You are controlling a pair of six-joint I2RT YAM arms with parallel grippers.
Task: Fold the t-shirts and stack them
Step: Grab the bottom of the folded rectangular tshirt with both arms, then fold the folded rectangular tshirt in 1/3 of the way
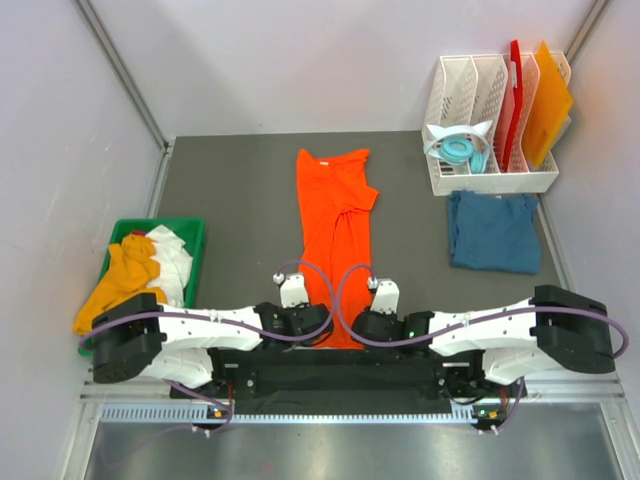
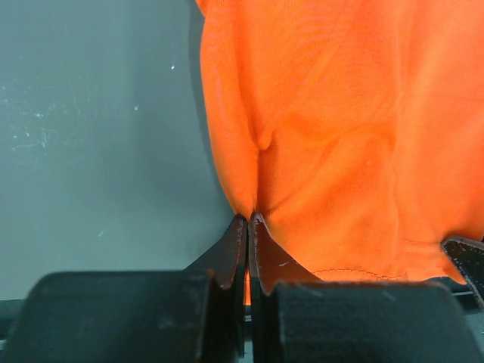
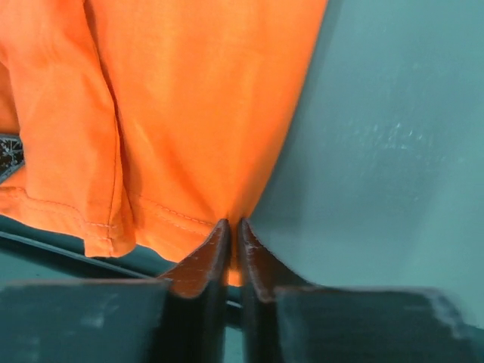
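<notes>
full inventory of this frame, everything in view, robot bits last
orange t-shirt: 1, bright orange, table centre, lying lengthwise
blue t-shirt: 1, dark teal-blue, folded, right side, in front of the rack
yellow-orange t-shirt: 1, yellow-orange, crumpled, spilling over the bin's near edge
white t-shirt: 1, white, crumpled in the bin
green bin: 1, green, left side
white rack: 1, white, far right corner
red board: 1, red, upright in the rack
orange board: 1, orange, upright in the rack
headphones: 1, white and teal, in the rack
table: 1, grey
left pincer: 1, black, shut on the orange t-shirt's near edge
right pincer: 1, black, shut on the same edge
</notes>
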